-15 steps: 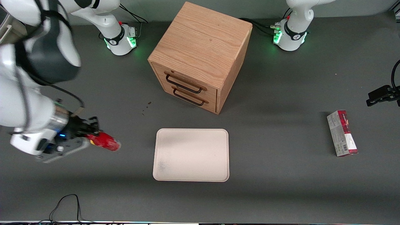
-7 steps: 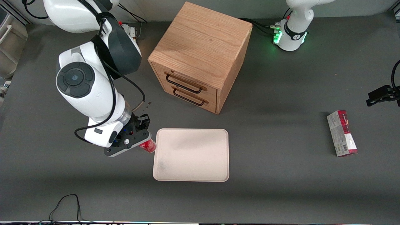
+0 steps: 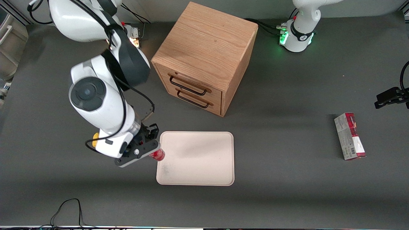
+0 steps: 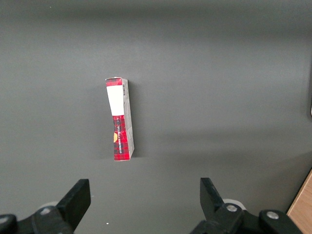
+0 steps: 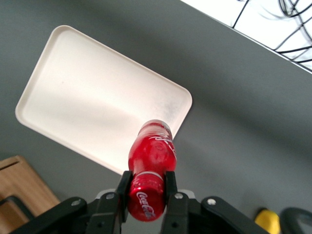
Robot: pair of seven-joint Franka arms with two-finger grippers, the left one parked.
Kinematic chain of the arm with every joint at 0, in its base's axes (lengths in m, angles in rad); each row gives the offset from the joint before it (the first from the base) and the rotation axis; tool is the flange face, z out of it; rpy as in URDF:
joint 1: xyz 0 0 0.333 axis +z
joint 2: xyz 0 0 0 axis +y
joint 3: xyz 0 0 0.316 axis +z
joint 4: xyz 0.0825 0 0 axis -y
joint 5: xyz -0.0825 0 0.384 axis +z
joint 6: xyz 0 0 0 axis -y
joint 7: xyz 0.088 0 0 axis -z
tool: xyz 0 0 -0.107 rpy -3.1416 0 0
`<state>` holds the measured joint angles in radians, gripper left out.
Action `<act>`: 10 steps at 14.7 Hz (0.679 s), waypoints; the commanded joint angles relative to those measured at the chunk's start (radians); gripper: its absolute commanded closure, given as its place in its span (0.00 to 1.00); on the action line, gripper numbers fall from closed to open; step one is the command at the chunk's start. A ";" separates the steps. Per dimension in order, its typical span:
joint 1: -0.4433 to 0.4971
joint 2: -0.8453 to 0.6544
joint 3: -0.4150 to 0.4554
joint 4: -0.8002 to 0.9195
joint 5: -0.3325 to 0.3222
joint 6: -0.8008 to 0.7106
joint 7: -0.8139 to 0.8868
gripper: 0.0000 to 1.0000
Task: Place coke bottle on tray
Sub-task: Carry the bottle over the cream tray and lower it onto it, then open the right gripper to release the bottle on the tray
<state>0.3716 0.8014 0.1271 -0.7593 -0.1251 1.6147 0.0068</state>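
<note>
worktop (image 3: 287,191): dark grey, matte | my hand (image 5: 146,187): clamped on coke bottle (image 5: 152,158), above tray (image 3: 196,158) edge toward working arm's end | wooden drawer cabinet (image 3: 204,54): farther from camera

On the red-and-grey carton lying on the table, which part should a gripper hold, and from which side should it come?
Grip the carton across its narrow width at mid-length, coming from above: it lies flat and long. The gripper is over the tray edge, shut on the coke bottle.
</note>
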 commanded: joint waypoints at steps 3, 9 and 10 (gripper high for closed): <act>-0.005 0.137 0.013 0.040 -0.016 0.100 0.009 1.00; -0.013 0.191 0.005 -0.008 -0.018 0.191 0.005 1.00; -0.014 0.194 0.005 -0.011 -0.018 0.195 0.005 1.00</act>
<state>0.3612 1.0000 0.1257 -0.7616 -0.1253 1.7890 0.0068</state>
